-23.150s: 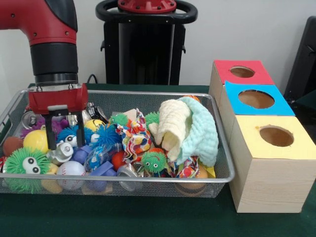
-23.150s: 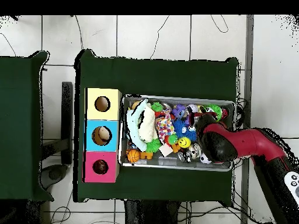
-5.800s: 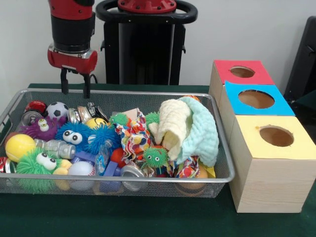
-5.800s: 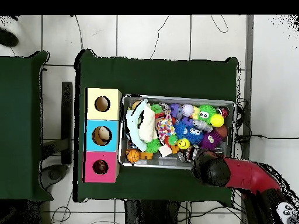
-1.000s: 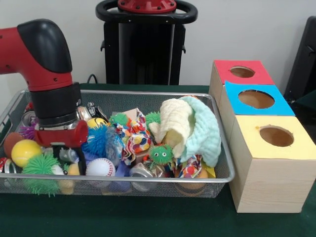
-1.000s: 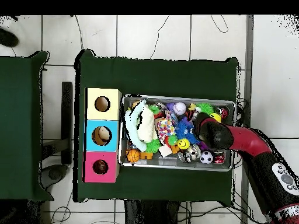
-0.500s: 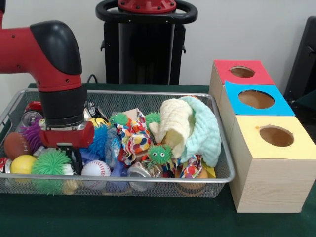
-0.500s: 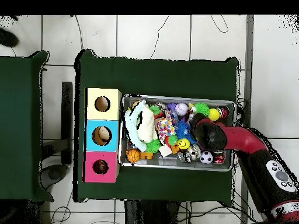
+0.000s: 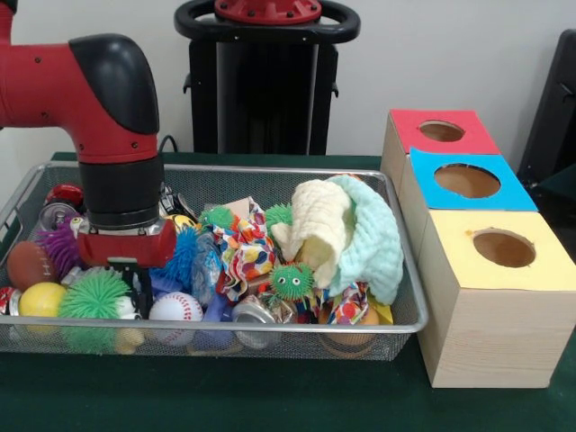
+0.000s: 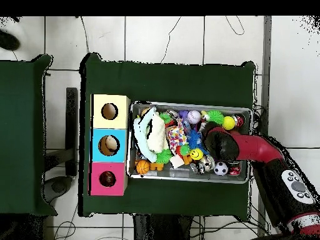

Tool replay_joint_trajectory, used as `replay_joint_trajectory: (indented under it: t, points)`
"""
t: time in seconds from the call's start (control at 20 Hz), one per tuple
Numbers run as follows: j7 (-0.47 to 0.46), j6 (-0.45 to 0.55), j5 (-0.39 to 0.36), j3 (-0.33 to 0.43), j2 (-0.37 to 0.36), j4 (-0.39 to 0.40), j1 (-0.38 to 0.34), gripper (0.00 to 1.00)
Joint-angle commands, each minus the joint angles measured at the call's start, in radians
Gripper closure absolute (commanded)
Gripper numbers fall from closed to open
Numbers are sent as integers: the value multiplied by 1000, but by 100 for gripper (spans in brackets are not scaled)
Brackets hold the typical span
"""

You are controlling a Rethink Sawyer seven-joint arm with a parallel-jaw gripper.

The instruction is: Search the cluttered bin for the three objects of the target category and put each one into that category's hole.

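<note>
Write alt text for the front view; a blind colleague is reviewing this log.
A red and black robot arm reaches down into a wire mesh bin crowded with fuzzy toys, balls, cans and cloths, its gripper buried among them. Beside the bin stand three wooden boxes with round holes, topped red, blue and yellow.

I am looking at a fine wire-mesh metal bin point(image 9: 400, 270) gleaming around the gripper point(image 9: 128, 286), whose glossy red and matt black plastic casing is catching the light. Just beside it are lying a spiky rubbery green ball point(image 9: 93, 297) and a smooth stitched baseball point(image 9: 175, 308). Farther off, soft nubby cream and mint cloth point(image 9: 346, 236) is bunching, while pale raw wooden boxes point(image 9: 490, 337) are showing matt coloured tops above dark green felt-like table cover point(image 9: 270, 396).
</note>
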Motion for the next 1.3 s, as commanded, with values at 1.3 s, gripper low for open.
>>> replay_joint_trajectory:
  t: [1.3]
  points:
    - [41,165,29,-148,-316,147,161,100]
